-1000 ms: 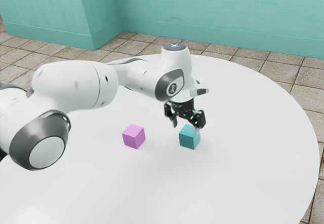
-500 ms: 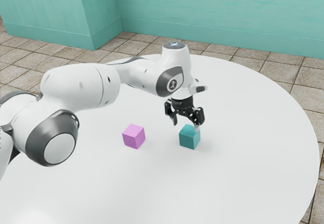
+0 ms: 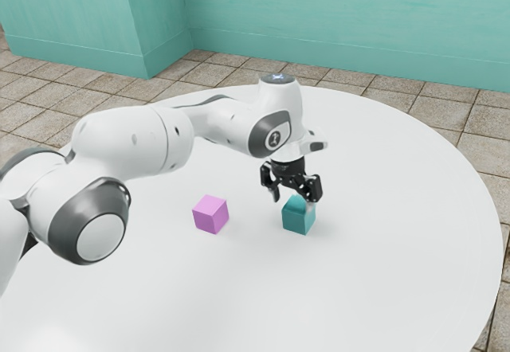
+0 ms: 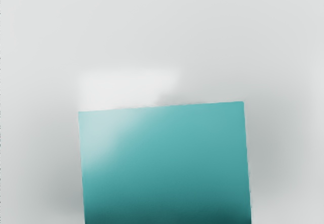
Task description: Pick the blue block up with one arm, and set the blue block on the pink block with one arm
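exterior view: the gripper [image 3: 292,198] hangs with its fingers spread wide, tips at the top of the blue block [image 3: 299,217] directly beneath it on the table [image 3: 398,240]. the pink block [image 3: 210,213] sits apart, toward the exterior view's left.

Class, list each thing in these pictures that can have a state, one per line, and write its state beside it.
blue block: flat on the table, not lifted.
pink block: flat on the table, apart from the blue block, nothing on top.
gripper: open, low over the blue block's top.
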`<action>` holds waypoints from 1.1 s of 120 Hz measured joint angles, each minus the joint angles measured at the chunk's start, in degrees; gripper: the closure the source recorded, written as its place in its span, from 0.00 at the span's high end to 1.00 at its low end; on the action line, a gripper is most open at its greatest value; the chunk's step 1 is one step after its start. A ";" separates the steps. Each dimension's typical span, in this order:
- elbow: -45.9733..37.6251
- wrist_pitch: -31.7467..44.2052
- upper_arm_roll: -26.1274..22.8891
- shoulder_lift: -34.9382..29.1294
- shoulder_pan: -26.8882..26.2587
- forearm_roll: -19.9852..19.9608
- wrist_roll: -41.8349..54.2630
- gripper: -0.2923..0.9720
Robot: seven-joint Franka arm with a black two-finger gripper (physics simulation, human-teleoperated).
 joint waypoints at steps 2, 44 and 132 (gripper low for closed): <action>0.14 0.00 0.02 0.01 0.00 0.00 0.00 0.75; 3.99 -0.79 0.25 2.52 0.04 -0.03 0.06 0.75; 7.26 -1.47 0.19 6.83 0.54 -0.06 0.10 0.75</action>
